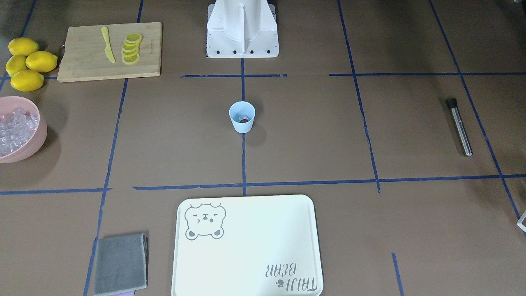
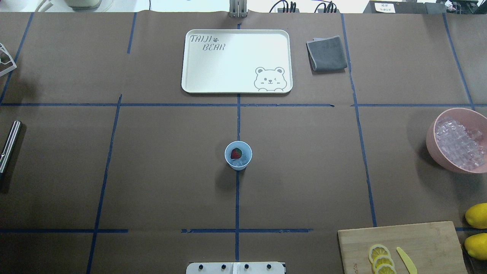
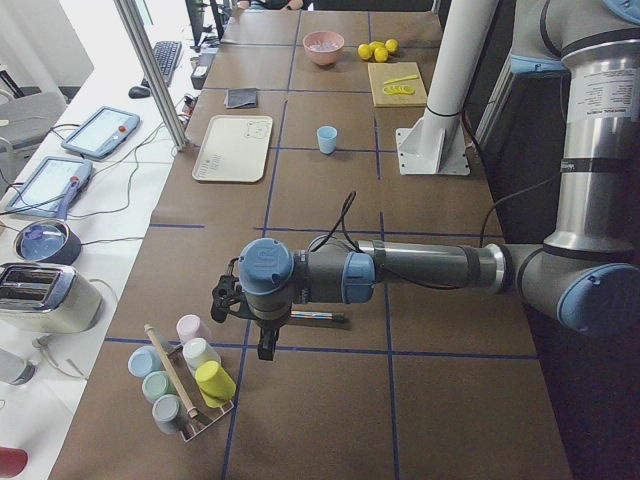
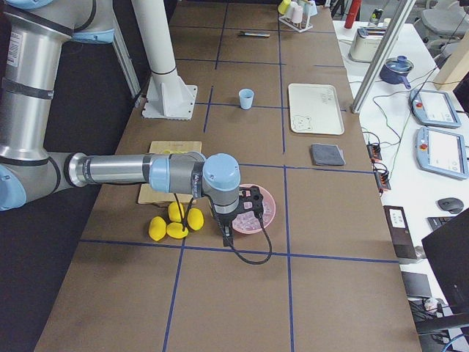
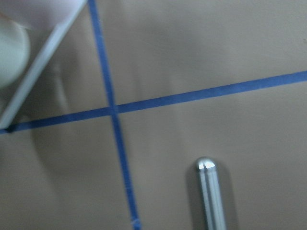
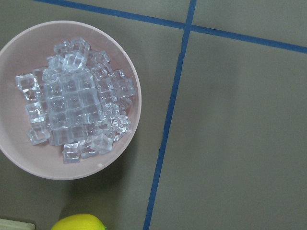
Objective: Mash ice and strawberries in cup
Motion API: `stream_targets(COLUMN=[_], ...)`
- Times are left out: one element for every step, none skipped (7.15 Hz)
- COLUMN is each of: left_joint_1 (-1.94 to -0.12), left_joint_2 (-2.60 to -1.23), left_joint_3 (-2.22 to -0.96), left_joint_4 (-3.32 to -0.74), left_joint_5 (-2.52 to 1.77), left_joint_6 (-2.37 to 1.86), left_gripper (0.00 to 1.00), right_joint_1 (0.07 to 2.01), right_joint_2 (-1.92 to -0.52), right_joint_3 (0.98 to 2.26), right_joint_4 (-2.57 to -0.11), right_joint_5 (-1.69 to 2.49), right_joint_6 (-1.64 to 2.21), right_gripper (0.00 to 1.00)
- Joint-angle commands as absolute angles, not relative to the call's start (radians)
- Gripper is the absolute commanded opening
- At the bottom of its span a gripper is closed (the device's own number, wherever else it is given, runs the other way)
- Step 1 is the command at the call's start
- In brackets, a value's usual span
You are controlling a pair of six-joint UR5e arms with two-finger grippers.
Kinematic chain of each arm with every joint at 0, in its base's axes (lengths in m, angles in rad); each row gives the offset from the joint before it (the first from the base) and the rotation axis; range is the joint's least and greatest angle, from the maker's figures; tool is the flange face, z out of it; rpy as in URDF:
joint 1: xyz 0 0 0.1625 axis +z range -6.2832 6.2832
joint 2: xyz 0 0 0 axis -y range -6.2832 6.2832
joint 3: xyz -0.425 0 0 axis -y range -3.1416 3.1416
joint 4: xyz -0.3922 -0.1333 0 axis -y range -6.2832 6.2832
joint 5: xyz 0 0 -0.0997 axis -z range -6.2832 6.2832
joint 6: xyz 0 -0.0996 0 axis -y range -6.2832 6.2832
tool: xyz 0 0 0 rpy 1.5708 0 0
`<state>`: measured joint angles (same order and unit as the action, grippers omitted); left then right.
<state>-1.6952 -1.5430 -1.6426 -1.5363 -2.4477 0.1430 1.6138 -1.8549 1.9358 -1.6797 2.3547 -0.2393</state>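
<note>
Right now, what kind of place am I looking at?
Probably a robotics lab: the robot's left arm reaches over a tape-gridded table, and touchscreen tablets lie on the side bench.

The left arm (image 3: pixel 420 266) stretched out level, its wrist bent so the left claw (image 3: pixel 266 346) pointed straight down. The right arm (image 4: pixel 117 170) lay level likewise, the right claw (image 4: pixel 227 233) pointing down. Both claws were wide open.

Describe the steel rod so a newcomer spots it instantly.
On the brown table, go from the blue cup at centre toward the robot's left end. The steel rod lies flat there: slim, shiny, black-capped, the only metal stick on the table.
</note>
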Motion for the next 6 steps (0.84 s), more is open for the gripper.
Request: stream_targets(left_joint_1=[-1.701, -1.697, -1.691, -1.692, -1.692, -1.690], left_joint_2=[-1.528, -1.508, -1.503, -1.500, -1.490, -1.488], left_joint_3=[-1.651, -1.667, -1.677, -1.683, -1.663, -1.657], left_joint_4=[-1.537, -1.539, -1.534, -1.535, -1.548, -1.546], left_joint_5=[-2.433, -2.360, -2.311, -2.319, -2.350, -2.347], left_joint_6=[0.150, 0.150, 0.144, 0.143, 0.143, 0.143], left_gripper=[1.00, 1.00, 1.00, 1.00, 1.00, 1.00], right_joint_1=[1.614, 1.614, 1.614, 1.614, 1.614, 1.614], right_joint_2=[-1.855, -1.855, -1.855, -1.856, -1.856, -1.856], right_joint_3=[1.936, 1.934, 1.936, 1.936, 1.936, 1.936], right_joint_4=[-1.680, -1.680, -1.680, -1.680, -1.680, -1.680], right_joint_5=[2.355, 2.355, 2.355, 2.356, 2.356, 2.356], right_joint_6=[-0.239, -0.239, -0.239, -0.239, -0.239, -0.239], right_gripper=[0.99, 0.99, 0.99, 0.99, 0.99, 0.99])
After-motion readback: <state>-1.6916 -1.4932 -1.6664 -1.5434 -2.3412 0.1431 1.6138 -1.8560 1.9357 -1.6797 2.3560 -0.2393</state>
